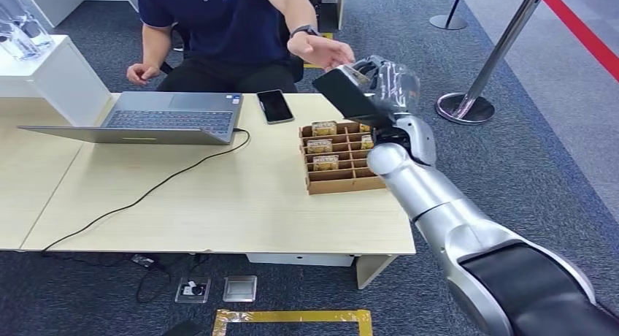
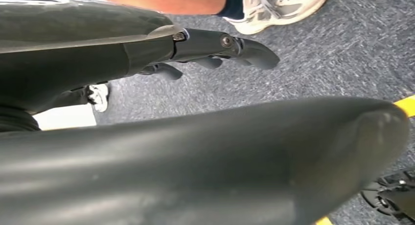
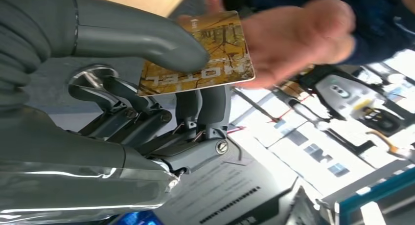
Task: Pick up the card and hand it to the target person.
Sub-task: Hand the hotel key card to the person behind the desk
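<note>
Where thumb presses, card (image 3: 205, 58) reading "HOTEL"

Head view looks down over the table (image 1: 219, 197); wrist views sit close behind hands

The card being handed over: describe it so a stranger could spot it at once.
Start at the light wooden desk and go to the cardboard divider tray near its right edge. Above and behind it, the robot's right hand is raised toward the seated person's outstretched hand. The card is pinched there under the thumb: golden-yellow, printed HOTEL, and in the air, unlike the similar cards slotted in the tray.
</note>
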You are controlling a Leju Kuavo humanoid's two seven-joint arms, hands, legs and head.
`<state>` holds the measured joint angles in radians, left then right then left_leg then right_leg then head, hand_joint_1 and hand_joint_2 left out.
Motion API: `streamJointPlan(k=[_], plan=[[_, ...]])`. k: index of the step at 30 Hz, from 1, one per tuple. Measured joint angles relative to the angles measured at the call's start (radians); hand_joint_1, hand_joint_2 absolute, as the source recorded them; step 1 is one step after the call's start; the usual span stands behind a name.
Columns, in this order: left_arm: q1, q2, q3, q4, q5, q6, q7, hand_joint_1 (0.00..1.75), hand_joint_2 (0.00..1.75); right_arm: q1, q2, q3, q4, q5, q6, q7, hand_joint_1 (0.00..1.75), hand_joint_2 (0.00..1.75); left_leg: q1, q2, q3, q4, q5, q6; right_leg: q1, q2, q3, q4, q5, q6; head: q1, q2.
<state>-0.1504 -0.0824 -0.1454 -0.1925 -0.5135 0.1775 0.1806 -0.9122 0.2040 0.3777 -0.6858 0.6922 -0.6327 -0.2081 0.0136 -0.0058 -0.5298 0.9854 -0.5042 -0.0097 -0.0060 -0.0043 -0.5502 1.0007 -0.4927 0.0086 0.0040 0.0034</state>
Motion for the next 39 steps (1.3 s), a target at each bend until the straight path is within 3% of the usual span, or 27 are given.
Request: streamJointPlan(k=[3, 8, 25, 29, 39], plan=[[0.000, -0.004, -0.001, 0.000, -0.001, 0.010, 0.000, 0.00, 0.00, 0.001, 0.032, 0.000, 0.100, 0.012, -0.052, -0.007, 1.75, 1.75, 0.000, 0.000, 0.000, 0.000, 0.000, 0.000, 0.000, 0.000, 0.000, 0.000, 0.000, 0.000, 0.000, 0.000], [0.008, -0.006, -0.001, 0.002, -0.004, 0.013, 0.007, 0.00, 0.00, 0.003, 0.062, -0.002, 0.183, 0.078, -0.057, 0.033, 1.75, 1.75, 0.000, 0.000, -0.001, 0.000, 0.000, 0.000, 0.000, 0.000, -0.001, 0.000, 0.000, 0.000, -0.001, 0.000], [0.017, -0.006, -0.001, 0.003, -0.023, 0.013, 0.008, 0.00, 0.00, 0.002, 0.086, -0.144, 0.251, 0.223, -0.058, 0.038, 1.75, 1.75, 0.000, 0.000, -0.001, 0.000, 0.000, 0.000, 0.000, 0.000, -0.002, 0.000, 0.000, 0.000, 0.000, 0.000], [0.016, -0.006, -0.001, 0.003, -0.024, 0.009, 0.008, 0.00, 0.00, 0.002, 0.092, -0.173, 0.257, 0.235, -0.058, 0.032, 0.00, 1.75, 0.000, 0.000, -0.002, 0.000, 0.000, 0.000, 0.000, 0.000, -0.002, 0.000, 0.000, 0.000, 0.000, 0.000], [0.017, -0.006, -0.001, 0.003, -0.025, 0.006, 0.011, 0.00, 0.00, -0.010, 0.105, -0.234, 0.280, 0.138, -0.048, -0.040, 0.00, 1.75, 0.000, 0.000, -0.001, 0.000, 0.000, 0.000, 0.000, 0.000, -0.002, 0.000, 0.000, 0.000, 0.000, 0.000]])
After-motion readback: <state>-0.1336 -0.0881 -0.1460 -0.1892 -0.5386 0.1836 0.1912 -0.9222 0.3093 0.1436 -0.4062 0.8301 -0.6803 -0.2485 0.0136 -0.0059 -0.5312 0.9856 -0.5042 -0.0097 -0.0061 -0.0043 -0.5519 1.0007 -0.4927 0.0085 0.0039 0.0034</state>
